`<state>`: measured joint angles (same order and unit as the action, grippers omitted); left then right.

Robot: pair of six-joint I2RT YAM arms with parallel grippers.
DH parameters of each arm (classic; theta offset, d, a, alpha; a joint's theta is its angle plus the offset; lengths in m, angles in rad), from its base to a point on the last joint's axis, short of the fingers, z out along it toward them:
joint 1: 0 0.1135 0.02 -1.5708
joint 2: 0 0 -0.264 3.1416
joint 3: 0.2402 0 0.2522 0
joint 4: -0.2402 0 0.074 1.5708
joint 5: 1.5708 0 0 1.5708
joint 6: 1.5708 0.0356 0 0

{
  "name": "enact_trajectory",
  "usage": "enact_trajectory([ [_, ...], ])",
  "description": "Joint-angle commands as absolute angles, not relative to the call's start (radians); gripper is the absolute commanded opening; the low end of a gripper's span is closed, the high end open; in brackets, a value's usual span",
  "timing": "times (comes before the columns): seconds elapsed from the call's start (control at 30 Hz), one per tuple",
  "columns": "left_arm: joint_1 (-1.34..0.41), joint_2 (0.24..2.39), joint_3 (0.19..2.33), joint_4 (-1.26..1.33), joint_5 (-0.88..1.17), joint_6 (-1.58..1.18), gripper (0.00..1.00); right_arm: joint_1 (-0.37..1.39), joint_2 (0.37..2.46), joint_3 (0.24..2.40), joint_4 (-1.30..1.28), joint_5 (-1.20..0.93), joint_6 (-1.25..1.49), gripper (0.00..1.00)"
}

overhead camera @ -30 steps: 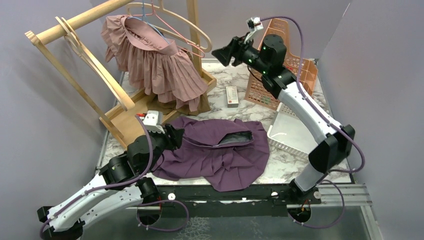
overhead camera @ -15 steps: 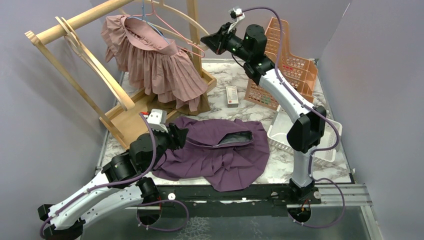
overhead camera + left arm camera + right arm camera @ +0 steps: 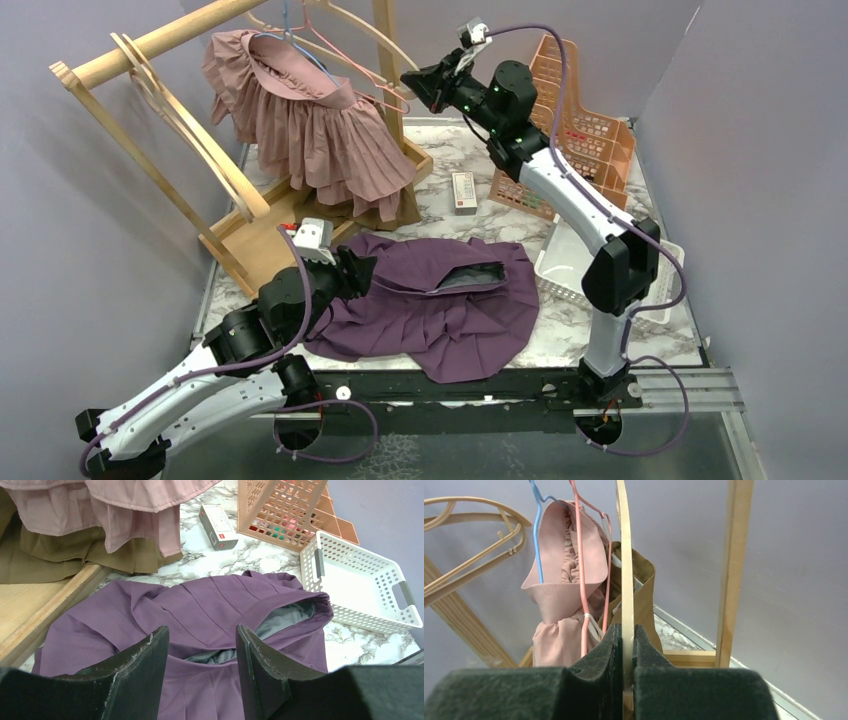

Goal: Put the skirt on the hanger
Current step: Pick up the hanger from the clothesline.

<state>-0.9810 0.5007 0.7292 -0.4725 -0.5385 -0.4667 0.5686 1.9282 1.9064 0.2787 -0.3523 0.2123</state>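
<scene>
The right gripper (image 3: 626, 635), held high on its stretched arm, has its dark padded fingers (image 3: 594, 662) pressed together on the thin curved bar of a pale wooden hanger (image 3: 624, 555). Just beside that bar hang a pink wire hanger (image 3: 579, 555) and a blue wire hanger (image 3: 536, 535), the blue one in the gathered waist of a pink skirt (image 3: 559, 595). The left gripper (image 3: 202, 645), on a low bent arm, hovers with its fingers spread above the purple skirt (image 3: 200, 605). That skirt lies pleated and rumpled on the marble table (image 3: 440, 215), grey lining showing at its open waist. Its left edge lies beside the wooden rack (image 3: 150, 45) base and its right edge is near a white perforated basket (image 3: 360, 580). Bare marble separates it from a small box (image 3: 463, 192) and an orange lattice basket (image 3: 580, 120) behind.
</scene>
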Motion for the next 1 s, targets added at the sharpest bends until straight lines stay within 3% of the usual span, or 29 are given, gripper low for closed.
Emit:
enact_trajectory([
  [0.0, -0.976, 0.485, 0.762, -0.448, -0.528, -0.462, 0.54, 0.574, 1.800, 1.844, 0.445, -0.303, 0.190, 0.01],
  [0.4, -0.976, 0.489, 0.811, -0.421, -0.495, -0.419, 0.55, 0.574, 1.502, 1.510, 0.401, -0.208, 0.132, 0.01],
  [0.7, -0.974, 0.523, 0.938, -0.360, -0.429, -0.271, 0.61, 0.574, 1.055, 1.196, 0.113, -0.051, 0.073, 0.01],
  [0.83, -0.975, 0.583, 1.083, -0.358, -0.341, -0.133, 0.73, 0.573, 0.835, 1.160, -0.063, -0.032, 0.074, 0.01],
  [0.9, -0.975, 0.623, 1.158, -0.359, -0.304, -0.082, 0.91, 0.574, 0.755, 1.166, -0.166, -0.043, 0.063, 0.01],
  [0.97, -0.975, 0.669, 1.226, -0.358, -0.265, -0.041, 0.99, 0.573, 0.700, 1.184, -0.290, -0.059, 0.052, 0.01],
])
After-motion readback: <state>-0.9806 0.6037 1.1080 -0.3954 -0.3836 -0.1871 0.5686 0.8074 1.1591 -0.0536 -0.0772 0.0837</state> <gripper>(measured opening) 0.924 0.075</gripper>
